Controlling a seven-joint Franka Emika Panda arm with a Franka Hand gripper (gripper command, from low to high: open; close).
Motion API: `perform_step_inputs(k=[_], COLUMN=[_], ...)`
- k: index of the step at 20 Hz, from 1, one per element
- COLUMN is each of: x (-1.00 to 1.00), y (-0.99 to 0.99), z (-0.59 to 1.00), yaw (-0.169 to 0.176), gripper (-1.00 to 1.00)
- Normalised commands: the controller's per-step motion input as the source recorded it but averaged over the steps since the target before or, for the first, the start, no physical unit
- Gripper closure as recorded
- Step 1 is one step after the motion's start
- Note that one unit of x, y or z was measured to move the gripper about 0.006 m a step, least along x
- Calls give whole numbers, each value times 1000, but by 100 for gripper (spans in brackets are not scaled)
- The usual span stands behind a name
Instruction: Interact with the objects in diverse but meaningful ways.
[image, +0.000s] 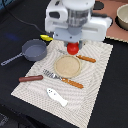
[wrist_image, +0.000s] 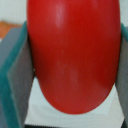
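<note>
A: Item one, the arm?
B: Franka arm, white housing, over the far half of the striped placemat. Gripper points down. In the wrist view the grey fingers press on either side of the red tomato, so they are closed on it at about the tomato's width.

A: Tomato location?
B: Between the fingers, at the far edge of the round tan plate. Whether it touches the plate or mat, I cannot tell.

A: Item two, the pan?
B: Grey long-handled frying pan, on the dark bench just off the mat, toward the exterior view's left, handle running toward the near left.

A: Banana?
B: Yellow banana, only a tip showing, beside the pan's far rim, partly hidden by the arm.

A: Utensils?
B: Two with handles, and a brown sausage lying across the mat's left edge. A fork with an orange handle just in front of the plate. An orange-handled knife just beyond the plate toward the exterior view's right.

A: Fish?
B: White fish-shaped piece, on the mat's near half, well apart from the plate.

A: Anything else?
B: A pale bowl at the far right, on a tan surface.
</note>
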Motion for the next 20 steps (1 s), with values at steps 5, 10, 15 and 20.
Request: perform_step_inputs(k=[5,10,15,20], x=[-558,-659,-653,-517], y=[677,471,346,314], z=[-314,-498,-563,-506], yaw=[49,61,70,79], gripper=[100,100,100,100])
